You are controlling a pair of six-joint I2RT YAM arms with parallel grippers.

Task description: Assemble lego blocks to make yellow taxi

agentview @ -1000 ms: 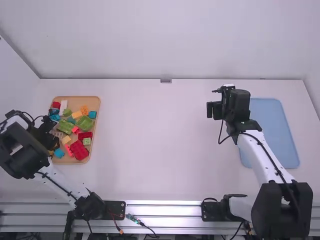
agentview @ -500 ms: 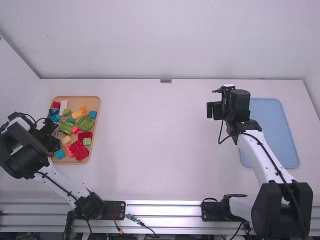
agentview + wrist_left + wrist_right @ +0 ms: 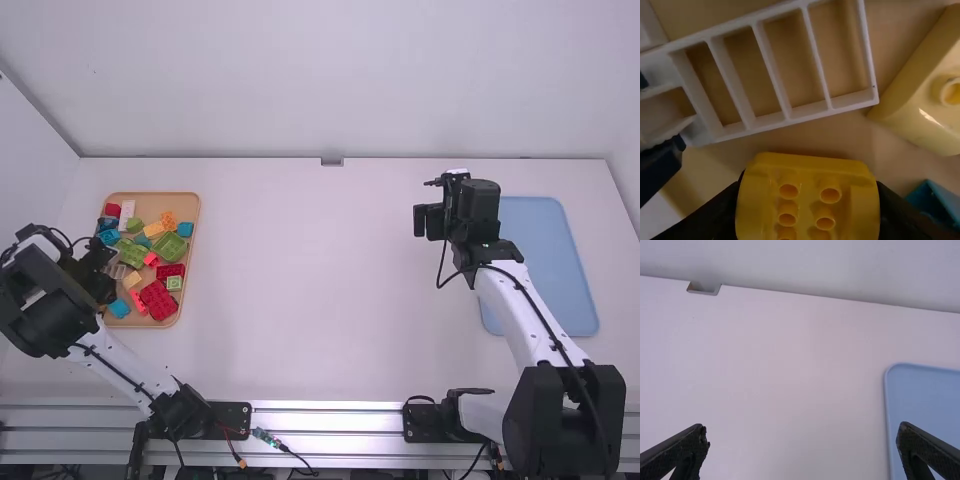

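From above the worktop's [image 3: 320,290] near edge, the high view is looking forward and down, sharing the tan tray [image 3: 155,203] with the close-up, down-facing left wrist view, the far edge with the farther-off right.

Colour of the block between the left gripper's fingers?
Yellow; the block shows best in the left wrist view.
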